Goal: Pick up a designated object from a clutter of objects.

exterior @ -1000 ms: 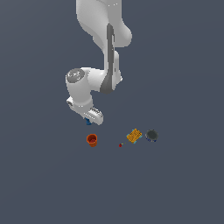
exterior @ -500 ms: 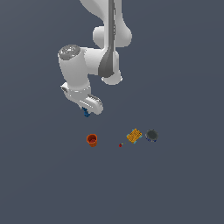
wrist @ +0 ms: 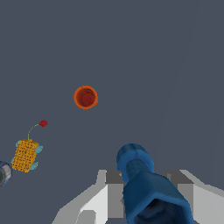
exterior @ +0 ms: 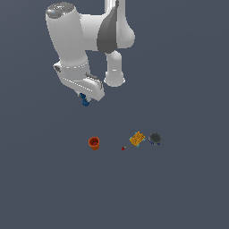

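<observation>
Dark-blue, the designated object [wrist: 139, 175] sits pinched in our end effector [exterior: 84, 101], which has risen well above the counter [exterior: 179, 188] since 1 second ago; the pick looks essentially done.

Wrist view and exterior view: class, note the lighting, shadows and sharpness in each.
Exterior view: flat, even light; the orange-red cup casts no clear shadow on the grey floor; tiny items look soft. Wrist view: the dark-blue elongated piece in the tool looms large with soft shading, edges crisp, no glare.
</observation>
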`<move>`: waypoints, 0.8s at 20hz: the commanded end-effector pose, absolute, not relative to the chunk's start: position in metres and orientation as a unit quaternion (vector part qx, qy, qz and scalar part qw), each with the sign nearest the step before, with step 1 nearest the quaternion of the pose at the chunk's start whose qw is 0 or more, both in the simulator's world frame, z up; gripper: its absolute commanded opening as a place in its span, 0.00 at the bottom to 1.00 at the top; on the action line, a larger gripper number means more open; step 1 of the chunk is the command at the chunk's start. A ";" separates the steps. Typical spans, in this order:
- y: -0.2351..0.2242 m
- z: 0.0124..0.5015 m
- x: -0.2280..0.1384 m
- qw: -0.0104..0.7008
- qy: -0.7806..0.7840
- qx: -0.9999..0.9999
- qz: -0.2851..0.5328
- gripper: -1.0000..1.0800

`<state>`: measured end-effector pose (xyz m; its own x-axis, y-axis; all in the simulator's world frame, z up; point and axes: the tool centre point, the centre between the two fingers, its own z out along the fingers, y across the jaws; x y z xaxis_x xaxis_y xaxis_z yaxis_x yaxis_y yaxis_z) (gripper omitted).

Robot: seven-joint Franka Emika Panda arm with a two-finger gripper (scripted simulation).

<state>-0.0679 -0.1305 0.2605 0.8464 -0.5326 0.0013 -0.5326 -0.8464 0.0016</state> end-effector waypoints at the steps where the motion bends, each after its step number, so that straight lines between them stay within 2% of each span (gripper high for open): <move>1: -0.130 0.285 -0.069 0.001 -0.277 0.961 0.000 0.00; 9: -0.128 0.354 -0.068 0.001 -0.277 0.961 0.000 0.00; 16: -0.127 0.389 -0.066 0.000 -0.276 0.961 0.000 0.00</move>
